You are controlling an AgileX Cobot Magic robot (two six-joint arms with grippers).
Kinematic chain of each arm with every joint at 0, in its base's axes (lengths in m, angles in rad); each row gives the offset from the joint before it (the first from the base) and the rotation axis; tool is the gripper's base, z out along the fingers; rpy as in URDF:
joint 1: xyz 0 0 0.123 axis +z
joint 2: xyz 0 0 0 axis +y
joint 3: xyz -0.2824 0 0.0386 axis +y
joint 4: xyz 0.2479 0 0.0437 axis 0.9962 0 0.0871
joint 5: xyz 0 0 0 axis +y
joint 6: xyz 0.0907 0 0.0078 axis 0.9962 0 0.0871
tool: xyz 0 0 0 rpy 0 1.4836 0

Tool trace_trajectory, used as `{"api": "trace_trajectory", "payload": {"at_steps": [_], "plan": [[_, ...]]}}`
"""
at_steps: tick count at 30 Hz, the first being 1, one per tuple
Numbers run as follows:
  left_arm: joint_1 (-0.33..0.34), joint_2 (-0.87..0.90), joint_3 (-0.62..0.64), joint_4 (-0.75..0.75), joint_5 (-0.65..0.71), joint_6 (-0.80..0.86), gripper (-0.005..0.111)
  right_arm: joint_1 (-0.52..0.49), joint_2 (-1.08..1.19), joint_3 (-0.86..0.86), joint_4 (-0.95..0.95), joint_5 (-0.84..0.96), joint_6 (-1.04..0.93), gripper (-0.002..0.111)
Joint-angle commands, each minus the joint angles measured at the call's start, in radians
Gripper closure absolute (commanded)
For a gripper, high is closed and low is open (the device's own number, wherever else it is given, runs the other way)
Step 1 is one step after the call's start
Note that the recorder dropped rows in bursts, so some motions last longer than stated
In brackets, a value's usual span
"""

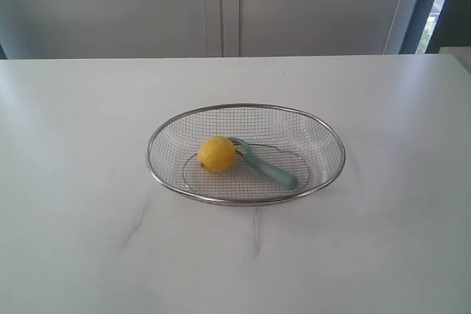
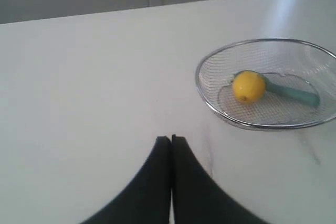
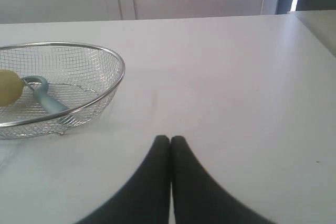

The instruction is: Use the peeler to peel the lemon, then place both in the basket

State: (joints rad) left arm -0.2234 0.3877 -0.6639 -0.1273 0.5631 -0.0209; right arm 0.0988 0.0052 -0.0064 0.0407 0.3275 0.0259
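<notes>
Basket: oval silver wire mesh with a thick rim, set midway between the side edges of the tabletop.
Peeler: pale teal handle, laid in the basket, hooked head against the lemon.
Lemon: bright yellow, oval, rested in the basket.
Left end effector: fingers pressed together, nothing held.
Right end effector: likewise closed, empty.

The exterior camera looks down obliquely across the white table toward pale cabinet doors, with the oval silver wire-mesh basket mid-frame. Both wrist cameras sit low, facing the same wall past the black left fingers and black right fingers. All three views share that basket.
</notes>
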Motion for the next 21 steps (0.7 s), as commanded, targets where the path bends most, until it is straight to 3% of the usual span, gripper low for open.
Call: {"api": "trace_trajectory", "payload": {"at_steps": [1, 4, 12, 16, 21], "plan": [[0.075, -0.136, 0.145, -0.051, -0.092, -0.011, 0.107, -0.01, -0.005, 0.006, -0.008, -0.015, 0.006, 0.108], [0.072, -0.221, 0.243, -0.077, -0.202, -0.013, 0.107, -0.01, -0.005, 0.006, -0.008, -0.015, 0.006, 0.108], [0.072, -0.377, 0.572, -0.196, -0.679, -0.133, 0.107, -0.01, -0.005, 0.006, -0.008, -0.015, 0.006, 0.108], [0.072, -0.388, 0.664, -0.213, -0.777, -0.175, 0.107, -0.01, -0.005, 0.006, -0.008, -0.015, 0.006, 0.108], [0.072, -0.388, 0.664, -0.209, -0.711, -0.163, 0.107, -0.01, -0.005, 0.006, -0.008, -0.015, 0.006, 0.108]]}}
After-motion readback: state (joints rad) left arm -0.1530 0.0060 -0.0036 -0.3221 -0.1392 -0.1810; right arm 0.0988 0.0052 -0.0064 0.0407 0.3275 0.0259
